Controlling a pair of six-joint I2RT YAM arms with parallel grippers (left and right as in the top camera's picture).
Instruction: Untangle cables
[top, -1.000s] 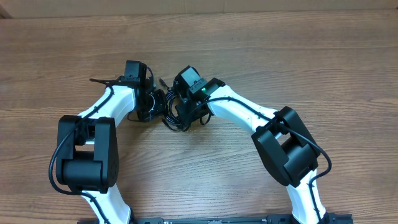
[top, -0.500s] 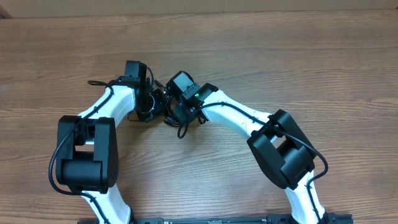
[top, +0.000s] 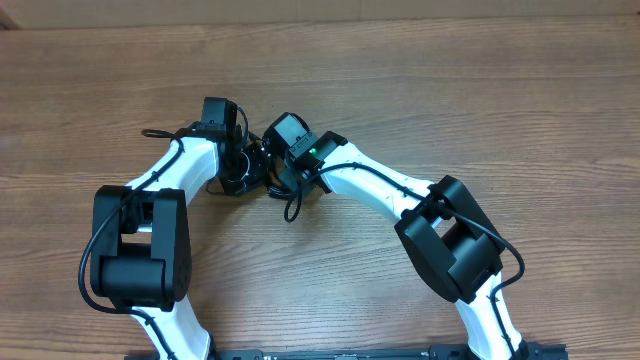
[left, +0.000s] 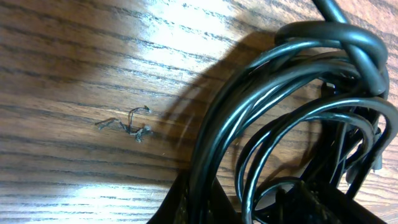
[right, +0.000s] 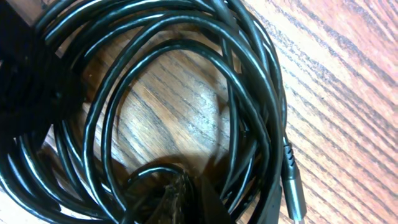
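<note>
The cables (top: 292, 205) are a tangle of thin black cords lying between my two grippers at mid-table. In the left wrist view the cables (left: 292, 106) bunch into a knot (left: 348, 43) at upper right, and my left gripper (left: 208, 208) is shut on strands running down between its jaws. The right wrist view shows the cables (right: 186, 37) as a wide coil with a silver-tipped plug (right: 292, 190) at the right. My right gripper (right: 186, 202) is shut on a strand there. From overhead, the left gripper (top: 243, 170) and right gripper (top: 283, 175) sit almost side by side.
A small scrap of dark thread (left: 130, 124) lies on the wood left of the bundle. The wooden table (top: 480, 90) stretches bare to the right and far side. Both white arms angle in from the near edge.
My right gripper has shut on the cables. The bundle has bunched up between the two. The left arm barely moved.
</note>
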